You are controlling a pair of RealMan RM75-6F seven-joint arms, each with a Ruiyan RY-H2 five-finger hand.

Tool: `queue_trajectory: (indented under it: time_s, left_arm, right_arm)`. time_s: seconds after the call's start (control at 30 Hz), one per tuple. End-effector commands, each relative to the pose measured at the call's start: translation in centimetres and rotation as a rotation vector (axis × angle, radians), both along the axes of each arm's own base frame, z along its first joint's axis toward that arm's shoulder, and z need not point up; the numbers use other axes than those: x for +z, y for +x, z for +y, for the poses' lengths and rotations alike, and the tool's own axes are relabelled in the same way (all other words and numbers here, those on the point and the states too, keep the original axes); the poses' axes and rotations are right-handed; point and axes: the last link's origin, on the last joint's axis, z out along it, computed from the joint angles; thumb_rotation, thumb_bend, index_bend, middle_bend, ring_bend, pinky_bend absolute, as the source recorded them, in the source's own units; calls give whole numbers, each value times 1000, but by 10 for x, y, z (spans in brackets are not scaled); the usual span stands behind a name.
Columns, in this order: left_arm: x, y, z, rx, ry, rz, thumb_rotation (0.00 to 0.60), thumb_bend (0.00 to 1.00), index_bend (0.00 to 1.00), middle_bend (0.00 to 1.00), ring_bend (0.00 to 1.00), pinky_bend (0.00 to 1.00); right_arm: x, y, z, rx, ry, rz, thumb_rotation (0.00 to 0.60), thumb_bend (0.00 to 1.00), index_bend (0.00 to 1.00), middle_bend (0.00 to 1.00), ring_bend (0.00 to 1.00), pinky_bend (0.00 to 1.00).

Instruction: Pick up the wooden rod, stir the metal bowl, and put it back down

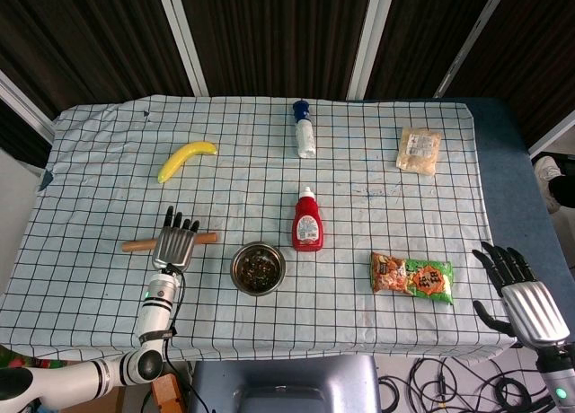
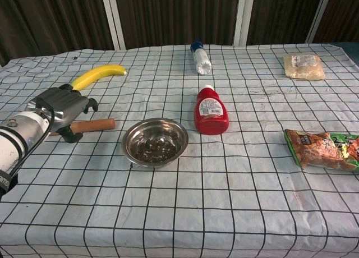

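The wooden rod [image 1: 137,245] lies flat on the checked tablecloth [image 1: 108,162], just left of the metal bowl [image 1: 258,268], and the left hand [image 1: 176,242] sits directly over its middle. From the head view the fingers [image 1: 183,223] reach past the rod's far side, palm down; from the chest view the hand covers the rod's centre with the thumb tucked near the front. Whether the fingers have actually closed around the rod I cannot tell, since the hand's back hides the contact. The rod does not look lifted. I judge this to be the grasp step, the hand placed crosswise so the fingers can wrap the shaft.

The bowl, holding dark bits, stands close enough that a short swing should bring the rod over it. Right of the bowl a red ketchup bottle [image 1: 307,221] lies on its side, near enough to be knocked during stirring. Farther right of the bowl lies a snack packet [image 1: 411,276], and beyond it the right hand [image 1: 521,292] waits at the table edge, fingers spread, holding nothing.
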Motion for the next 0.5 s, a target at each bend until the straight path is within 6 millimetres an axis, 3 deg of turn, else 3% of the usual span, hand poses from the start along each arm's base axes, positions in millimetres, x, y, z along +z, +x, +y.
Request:
queue_trajectory:
  time_s: [0.03,0.5]
  left_arm:
    - [-1,-1,1,1,0,-4,600,339,244,278,126,6]
    - [-14,-12,12,23,-1,-41,600,353,321,336,181,26]
  right_arm:
    - [-1,1,0,3,5,-2,600,315,0,0,0,0]
    - [8,-3,0,-18,-28,-13,600,315,0,0,0,0]
